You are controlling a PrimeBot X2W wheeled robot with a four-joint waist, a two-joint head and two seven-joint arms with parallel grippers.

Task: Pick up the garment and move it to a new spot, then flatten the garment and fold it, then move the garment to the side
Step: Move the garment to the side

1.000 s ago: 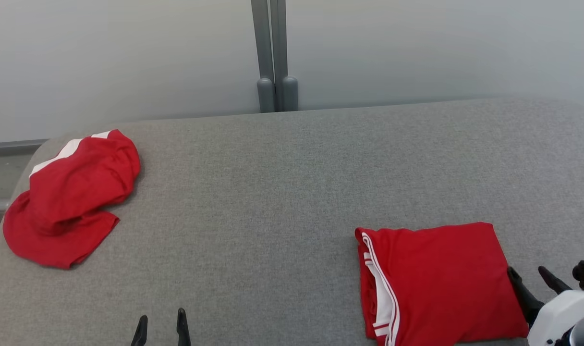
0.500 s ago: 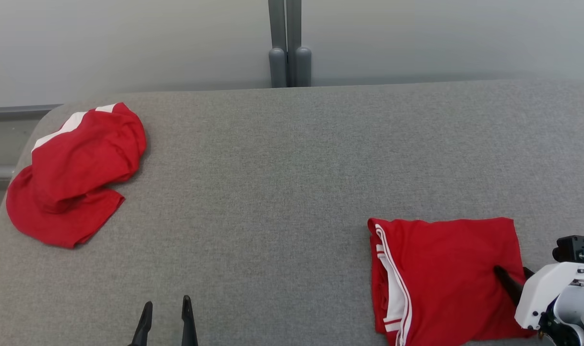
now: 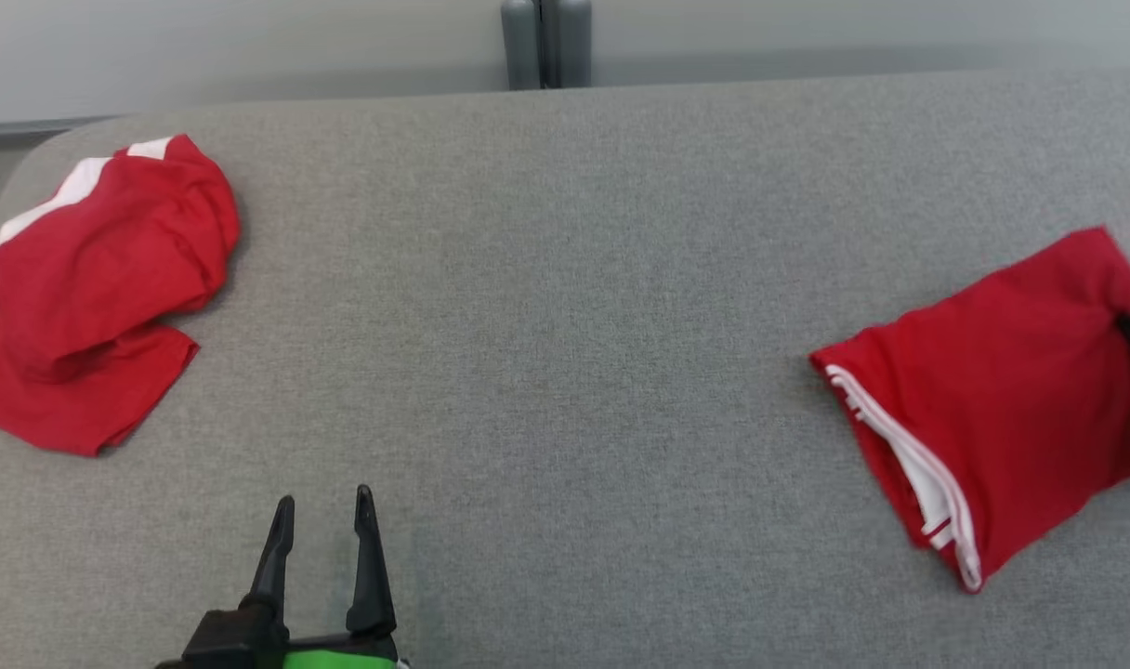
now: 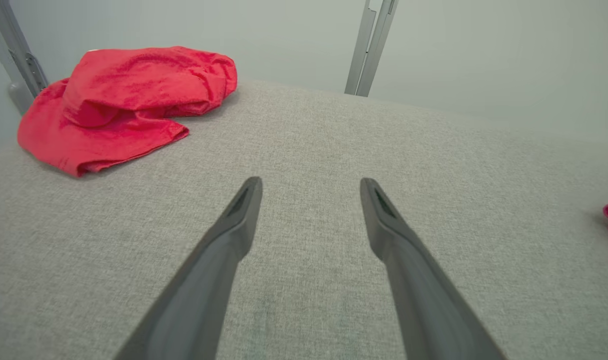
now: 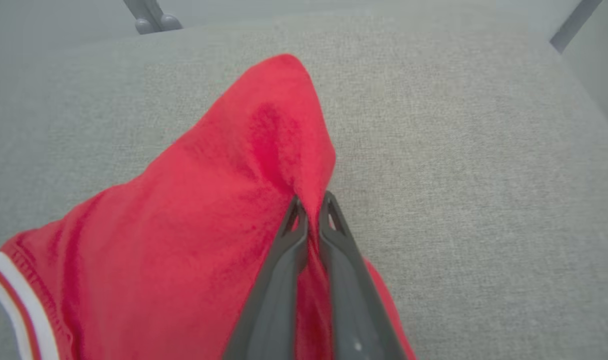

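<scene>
Grey cloth-covered table [image 3: 565,279]: right gripper [image 5: 312,200] clamped on the folded red garment [image 3: 992,390] at its edge, white-striped hem opposite the fingers. Left gripper [image 3: 324,497] stands spread, crumpled red garment [image 3: 91,279] ahead to its left.

We see a broad stretch of bare grey tabletop [image 3: 546,279] between the crumpled red garment [image 3: 91,279] at our far left and the folded garment [image 3: 992,400] at our right, the two well apart. At the back edge, two grey posts [image 3: 545,42] stand against the wall [image 3: 807,28], blocking the middle there.
</scene>
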